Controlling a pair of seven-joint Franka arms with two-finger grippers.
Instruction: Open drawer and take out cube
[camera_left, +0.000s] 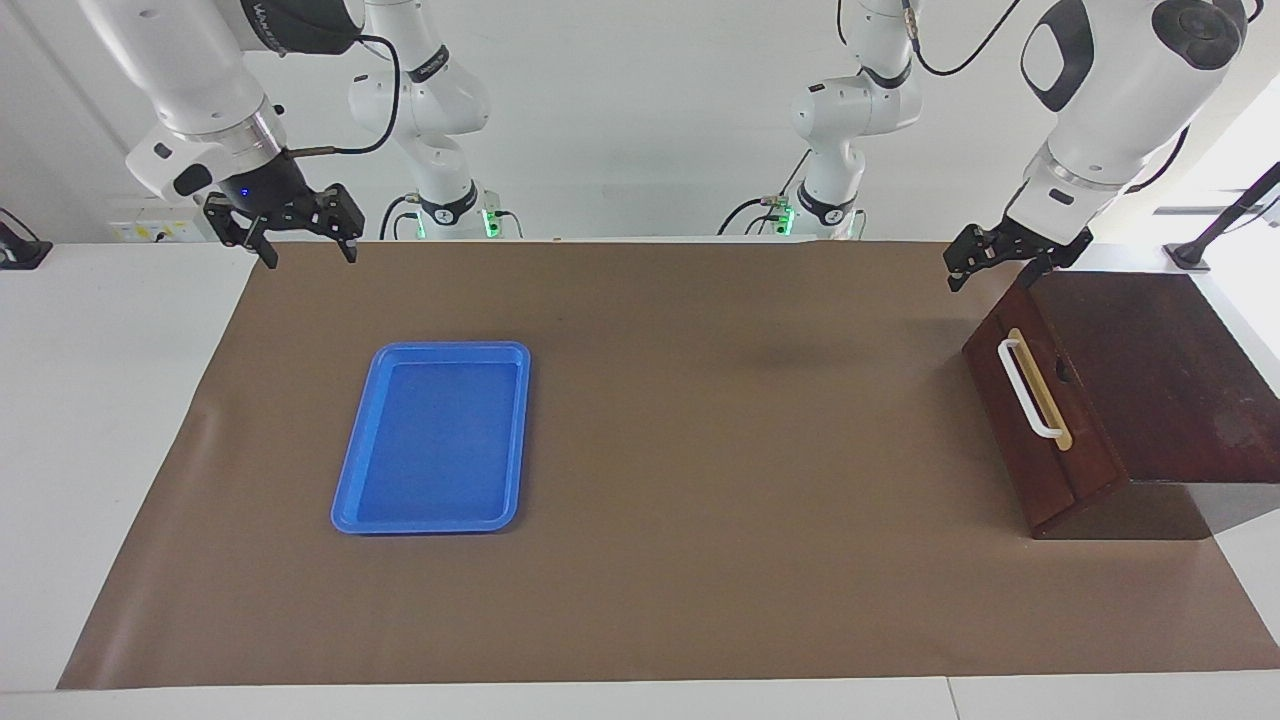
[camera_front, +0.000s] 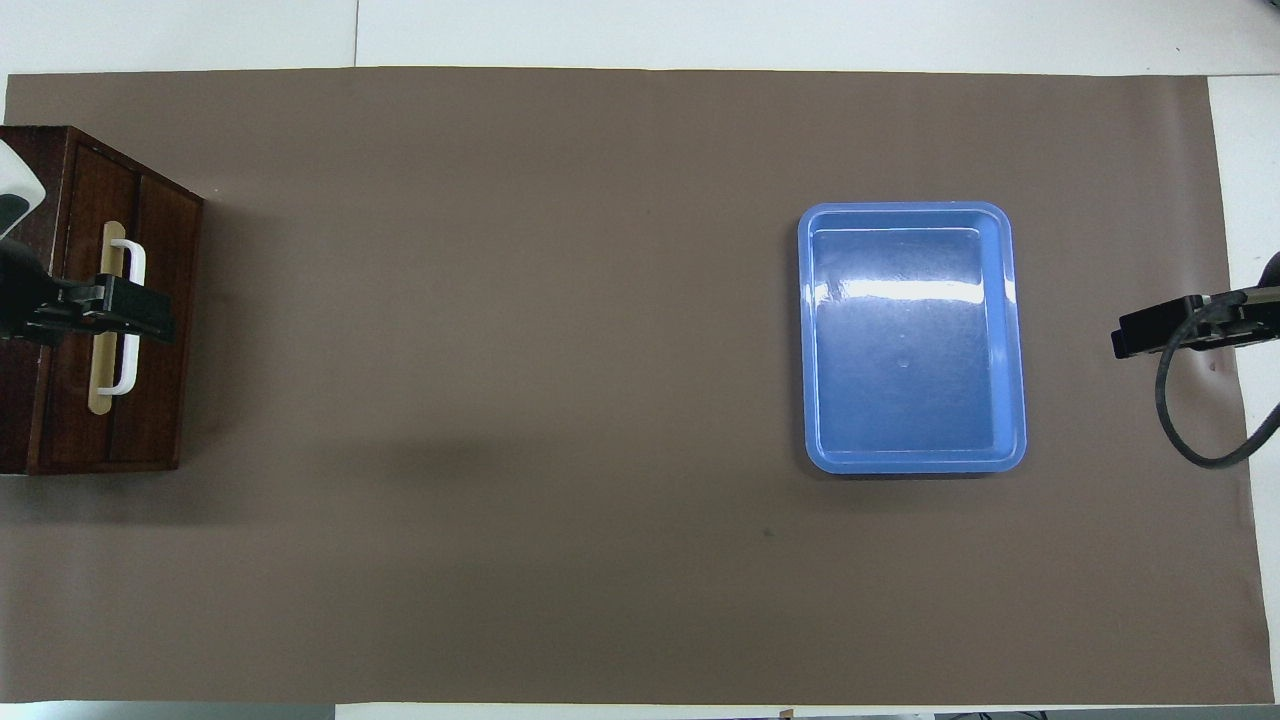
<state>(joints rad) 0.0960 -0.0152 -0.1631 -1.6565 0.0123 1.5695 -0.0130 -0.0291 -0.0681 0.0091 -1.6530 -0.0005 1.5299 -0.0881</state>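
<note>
Left gripper (camera_left: 985, 262) spread wide and empty, up in the air over the box's top corner nearest the robots, should drop squarely around the white handle (camera_left: 1027, 390) of the shut drawer (camera_left: 1040, 420) and pull straight; cube unseen, right gripper (camera_left: 300, 235) waits agape.

2 glossy white arms with rounded joints and black bands; black cables loop along them. Each ends in a black 2-finger gripper: left gripper (camera_left: 985, 262), right gripper (camera_left: 308, 246). Green lights at bases.
</note>
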